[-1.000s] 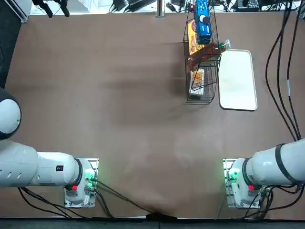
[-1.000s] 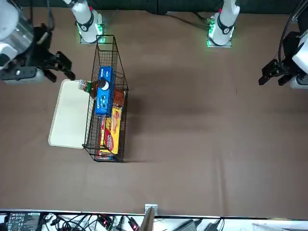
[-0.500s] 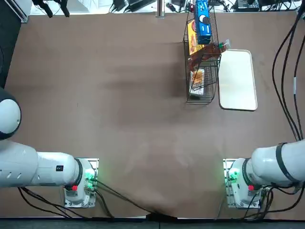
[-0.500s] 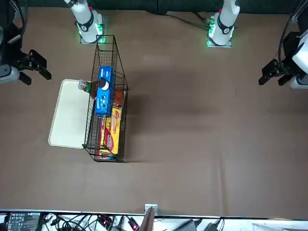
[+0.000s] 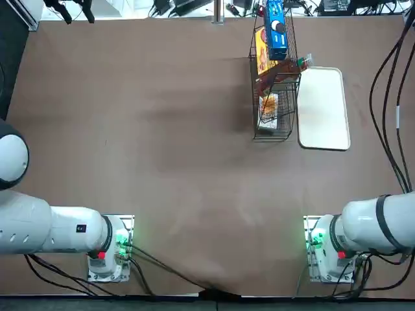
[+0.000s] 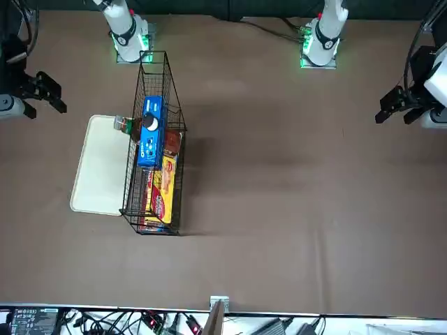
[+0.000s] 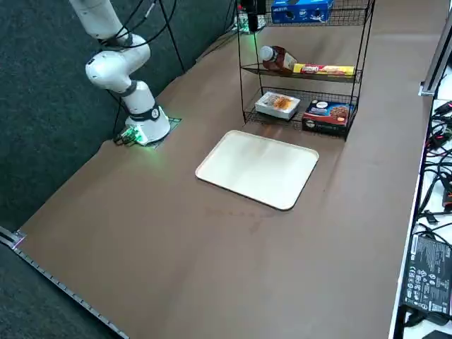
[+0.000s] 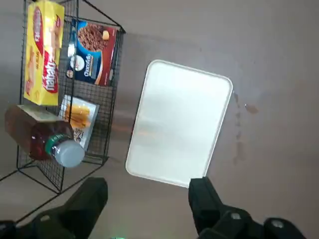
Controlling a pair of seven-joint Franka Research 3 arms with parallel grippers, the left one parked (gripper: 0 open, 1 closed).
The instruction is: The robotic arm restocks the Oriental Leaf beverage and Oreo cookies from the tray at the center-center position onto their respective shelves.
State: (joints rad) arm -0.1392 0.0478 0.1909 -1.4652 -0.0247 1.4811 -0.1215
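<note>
The black wire rack [image 6: 158, 143] stands beside the white tray [image 6: 98, 167], whose surface is bare [image 8: 179, 124]. On the rack's top shelf lies the blue Oreo cookies packet [image 6: 149, 138] [image 7: 302, 10]. The Oriental Leaf beverage [image 8: 42, 137] [image 7: 279, 58] lies on its side on the middle shelf, with its cap poking out toward the tray. My right gripper [image 6: 47, 92] hangs high beyond the tray on the side away from the rack. It is open [image 8: 147, 199] and holds nothing.
A yellow-and-red snack pack [image 8: 44, 52] shares the middle shelf with the bottle. A cookie box [image 8: 92, 52] and a small packet [image 7: 277, 104] sit on the bottom shelf. Brown table [image 5: 162, 129] spreads wide to the rack's left. Black cables [image 5: 389, 97] hang at the right.
My right gripper has drawn back from the rack's bottle end toward the robot's right, past the tray. The bottle, packet and tray have stayed put.
</note>
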